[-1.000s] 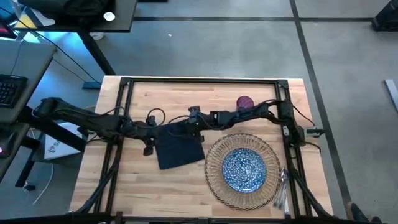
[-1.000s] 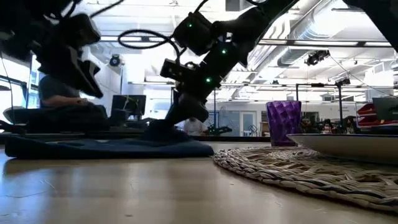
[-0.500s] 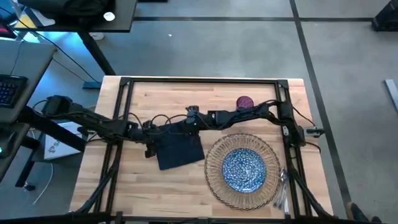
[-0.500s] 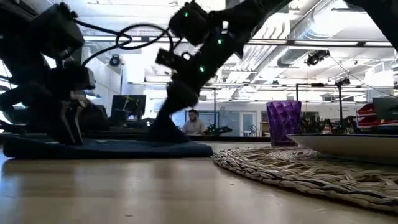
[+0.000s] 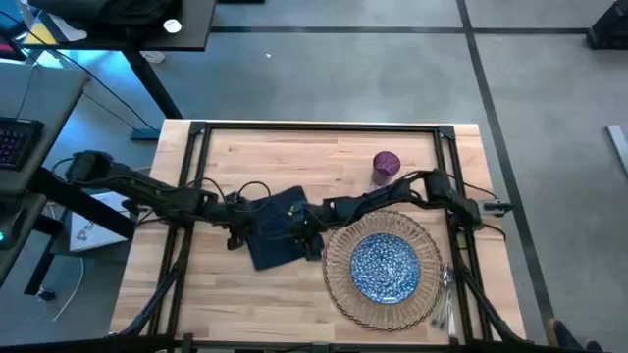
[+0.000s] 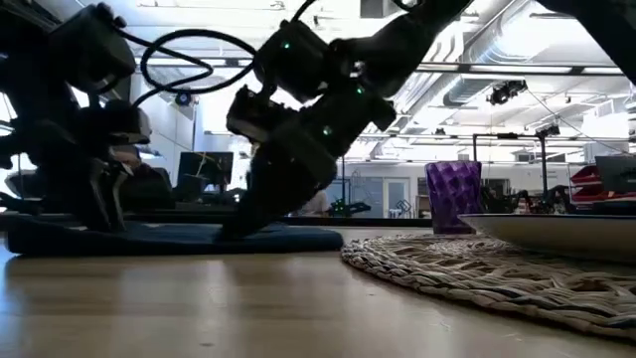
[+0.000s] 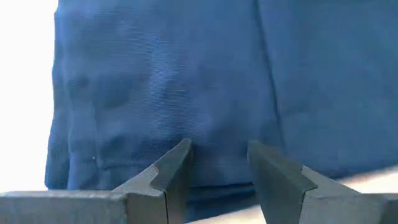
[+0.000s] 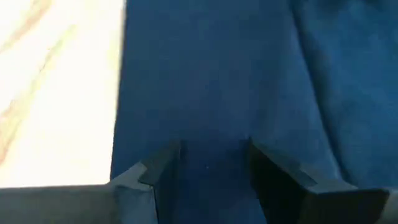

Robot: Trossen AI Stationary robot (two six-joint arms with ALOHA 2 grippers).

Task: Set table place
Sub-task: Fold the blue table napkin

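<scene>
navy napkin lying flat on the table just left of the wicker mat, left gripper sitting on its left edge, fingers narrowly parted, right gripper pressing down near its right edge, fingers likewise a bit apart

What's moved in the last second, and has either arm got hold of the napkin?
The right gripper swung from the napkin's far edge to its near corner by the mat. The left gripper closed in on its opposite edge. Both are open, gripping nothing. Napkin, plate and cup stayed put.
</scene>
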